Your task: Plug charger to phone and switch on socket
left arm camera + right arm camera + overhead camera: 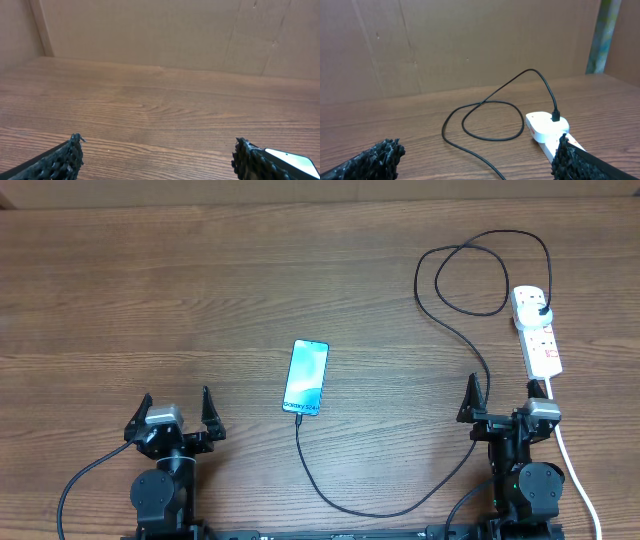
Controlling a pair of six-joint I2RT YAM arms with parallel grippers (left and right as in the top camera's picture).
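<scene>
- Phone (306,377) lies flat near the middle of the table (150,290), screen lit and facing up, between my two arms and slightly farther out than them.
- Charger cable (298,435) meets the phone's near end, sweeps along the near edge, rises past the right arm and coils at the far right.
- Its plug (541,311) sits in the far outlet of the power strip (537,330); I cannot tell how the switches are set.
- A white cord (575,470) leaves the strip's near end beside the right arm.
- Left gripper (177,402) is spread wide and holds nothing, just left of the phone.
- Right gripper (504,395) is also spread wide and holds nothing, near the strip's near end.
</scene>
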